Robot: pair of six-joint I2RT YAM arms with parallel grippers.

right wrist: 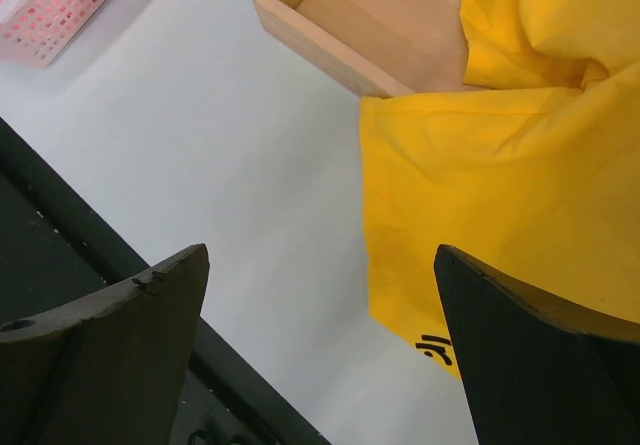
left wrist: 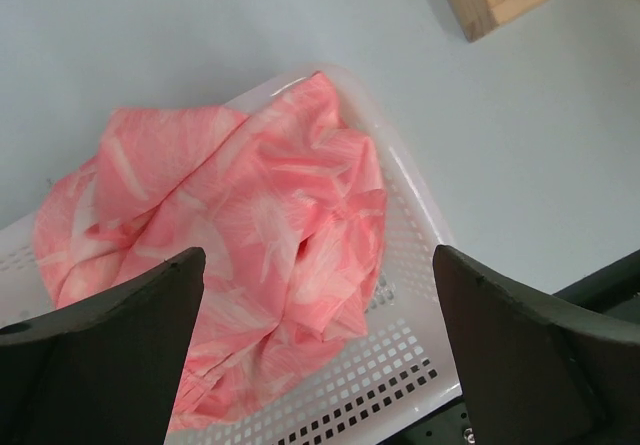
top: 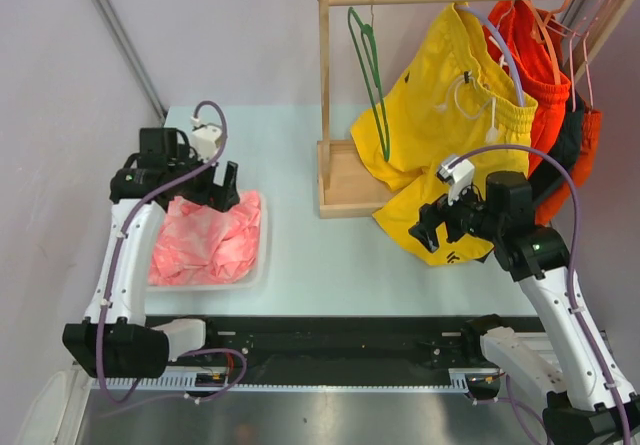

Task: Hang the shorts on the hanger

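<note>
The pale bench [top: 300, 255] is carrying everything here, with the wooden rack [top: 325, 115] standing toward its far right. Yellow shorts [top: 440, 115] are hanging off the rail and draping down over the rack's base. There's a small black mark [right wrist: 432, 348] printed near the hem, but it's sitting right at the finger's edge and I can't read it. The pink shorts [top: 210, 240] are lying crumpled in a white perforated basket [top: 205, 285] at the near left. The green hanger [top: 372, 75] is dangling bare from the rail's left end. The left hand [top: 222, 197] is hovering right above the pink shorts, jaws spread wide, gripping nothing. The right hand [top: 425, 230] is hanging wide and empty too, just beside the yellow hem and well apart from the pink pair.
</note>
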